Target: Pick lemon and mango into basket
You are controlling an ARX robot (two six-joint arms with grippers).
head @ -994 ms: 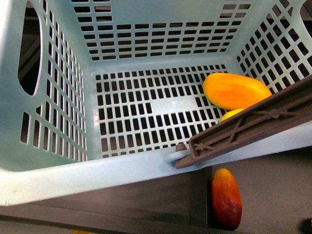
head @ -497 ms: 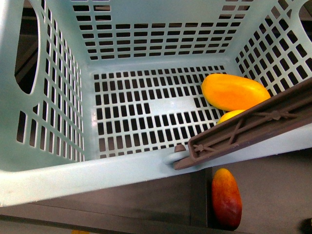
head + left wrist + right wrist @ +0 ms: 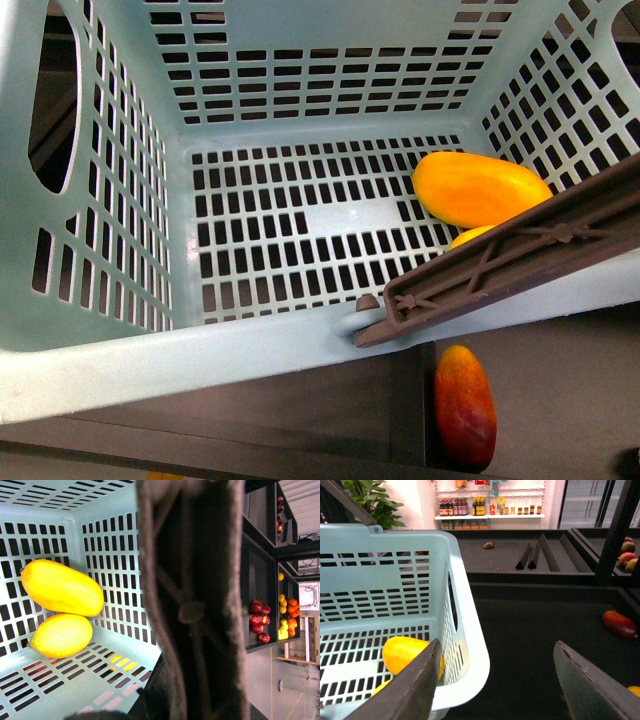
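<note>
Right wrist view shows that arm's jaws (image 3: 500, 690) spread and empty, straddling the basket (image 3: 470, 645) rim; the mango (image 3: 405, 655) and lemon (image 3: 61, 635) lie touching inside, below. Left jaws unseen.

the brown handle (image 3: 520, 262) hides most of the lemon (image 3: 473, 236) in front view.

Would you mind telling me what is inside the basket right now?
The basket holds the mango and, touching it, the lemon. In the front view the handle covers most of the lemon.
</note>
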